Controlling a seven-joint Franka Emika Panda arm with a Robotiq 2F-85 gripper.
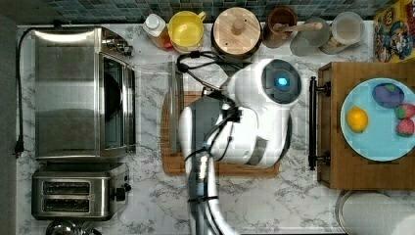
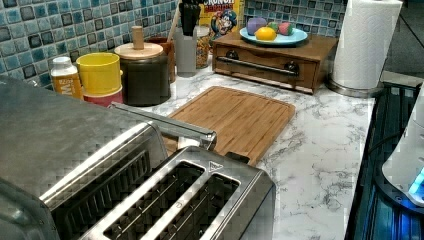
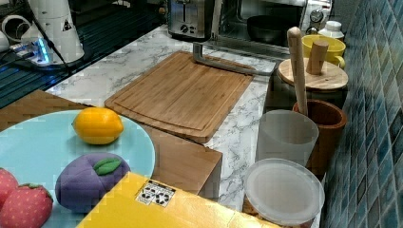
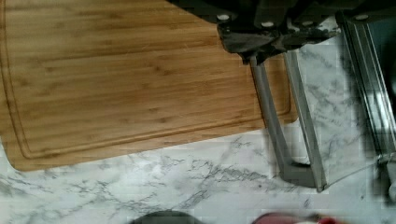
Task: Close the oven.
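Steel oven door lies flat open, its handle over the board. My jaws hang above that handle; their spread I cannot tell. Next, hook under and lift.

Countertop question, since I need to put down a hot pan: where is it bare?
Bare marble lies between the toaster and paper towel roll, below the cutting board. The back wall's row of jars is crowded; the open oven door covers the marble beside the oven.

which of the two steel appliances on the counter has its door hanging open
The oven, the larger box: its glass door lies flat, its bar handle over the cutting board. The two-slot toaster beside it has no door.
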